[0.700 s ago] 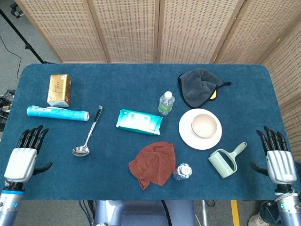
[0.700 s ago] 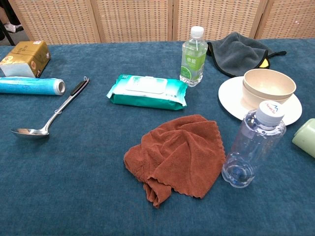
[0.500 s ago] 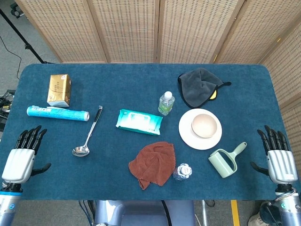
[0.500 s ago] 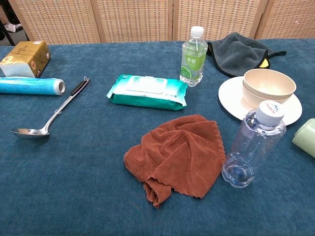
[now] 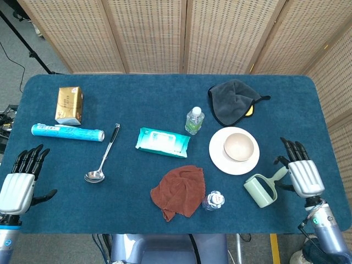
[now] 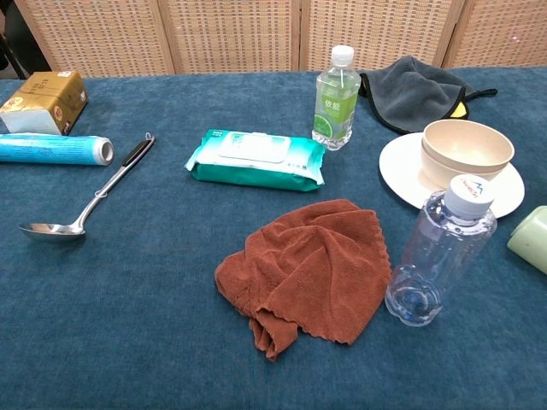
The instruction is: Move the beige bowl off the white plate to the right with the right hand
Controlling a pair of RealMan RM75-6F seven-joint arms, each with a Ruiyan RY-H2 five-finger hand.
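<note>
The beige bowl (image 5: pixel 239 147) (image 6: pixel 467 150) sits upright on the white plate (image 5: pixel 219 159) (image 6: pixel 397 168), right of the table's middle. My right hand (image 5: pixel 300 171) hovers over the table's right front part, partly open with fingers close together and thumb apart, a short way right of the plate. My left hand (image 5: pixel 21 180) is open at the table's left front corner, far from the bowl. Neither hand appears in the chest view.
A pale green lint roller (image 5: pixel 264 188) lies between the right hand and the plate. A clear water bottle (image 6: pixel 438 254) stands in front of the plate beside a rust cloth (image 6: pixel 308 273). A green bottle (image 6: pixel 335 101), a grey cloth (image 5: pixel 234 100), a wipes pack (image 5: pixel 163 142), a ladle (image 5: pixel 102 157), a foil roll (image 5: pixel 67 132) and a carton (image 5: pixel 69 105) sit further off.
My right hand has moved left and forward over the table, toward the lint roller. My left hand has stayed nearly still. The bowl has not moved.
</note>
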